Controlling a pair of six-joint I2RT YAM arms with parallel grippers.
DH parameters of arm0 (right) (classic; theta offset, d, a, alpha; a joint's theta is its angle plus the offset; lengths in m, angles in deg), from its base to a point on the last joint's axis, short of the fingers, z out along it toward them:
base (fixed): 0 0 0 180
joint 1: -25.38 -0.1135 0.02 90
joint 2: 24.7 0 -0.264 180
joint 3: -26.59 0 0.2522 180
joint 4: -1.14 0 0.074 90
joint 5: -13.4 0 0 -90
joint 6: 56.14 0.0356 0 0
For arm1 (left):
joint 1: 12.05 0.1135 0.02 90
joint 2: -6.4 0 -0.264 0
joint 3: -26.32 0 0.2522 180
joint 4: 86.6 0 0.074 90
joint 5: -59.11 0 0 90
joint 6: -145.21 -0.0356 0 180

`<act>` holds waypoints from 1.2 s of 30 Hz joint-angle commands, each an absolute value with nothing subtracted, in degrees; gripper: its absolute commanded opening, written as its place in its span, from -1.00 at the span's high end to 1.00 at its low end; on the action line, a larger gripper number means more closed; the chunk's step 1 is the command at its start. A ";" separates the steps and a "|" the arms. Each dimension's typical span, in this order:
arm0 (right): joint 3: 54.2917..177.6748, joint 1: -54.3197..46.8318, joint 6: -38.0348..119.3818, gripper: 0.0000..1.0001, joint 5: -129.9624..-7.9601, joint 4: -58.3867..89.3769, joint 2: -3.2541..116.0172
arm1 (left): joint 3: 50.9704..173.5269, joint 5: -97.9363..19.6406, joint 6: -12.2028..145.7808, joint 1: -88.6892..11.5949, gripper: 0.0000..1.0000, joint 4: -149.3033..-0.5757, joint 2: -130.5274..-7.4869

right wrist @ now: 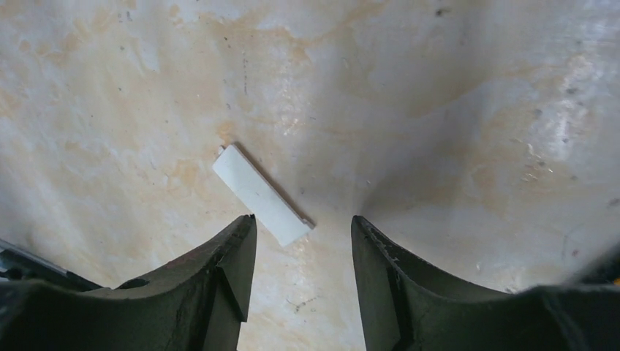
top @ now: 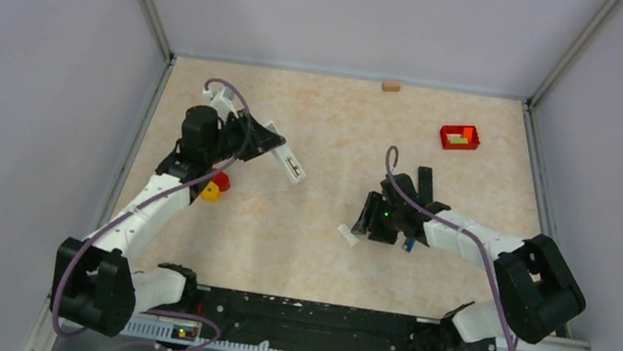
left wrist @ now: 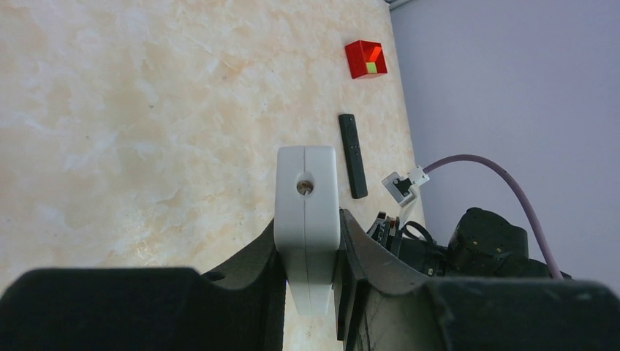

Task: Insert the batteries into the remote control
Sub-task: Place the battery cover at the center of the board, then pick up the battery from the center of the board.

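My left gripper (top: 268, 143) is shut on a white remote (top: 287, 161) and holds it above the table at the left, its open battery bay facing up. In the left wrist view the remote (left wrist: 307, 205) sits edge-on between the fingers of the left gripper (left wrist: 308, 223). My right gripper (top: 364, 223) is open and empty, low over the table centre. A small white flat cover plate (right wrist: 261, 194) lies just ahead of the right gripper (right wrist: 301, 227); it also shows in the top view (top: 347, 234). A small blue piece (top: 408, 244) lies beside the right wrist. The dark batteries are hidden.
A black remote (top: 425, 183) lies behind the right gripper and shows in the left wrist view (left wrist: 353, 153). A red box (top: 460, 138) stands at the back right. A small wooden block (top: 390, 86) lies by the back wall. Red and yellow pieces (top: 215, 187) sit under the left arm.
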State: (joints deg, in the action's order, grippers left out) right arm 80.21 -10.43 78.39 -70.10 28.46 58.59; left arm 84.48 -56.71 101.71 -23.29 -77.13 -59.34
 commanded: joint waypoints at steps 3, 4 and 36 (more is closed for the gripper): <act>84.15 -9.07 75.07 -0.05 -80.31 36.86 50.71 | 83.86 -64.06 101.14 -23.12 1.00 -86.03 -58.87; 84.53 -8.73 74.76 -0.04 -82.23 38.31 49.66 | 83.53 -67.03 101.17 -23.26 1.00 -88.33 -59.00; 76.29 0.80 75.57 0.64 -92.69 45.30 45.52 | 84.24 -84.59 106.71 -26.55 1.00 -106.07 -63.76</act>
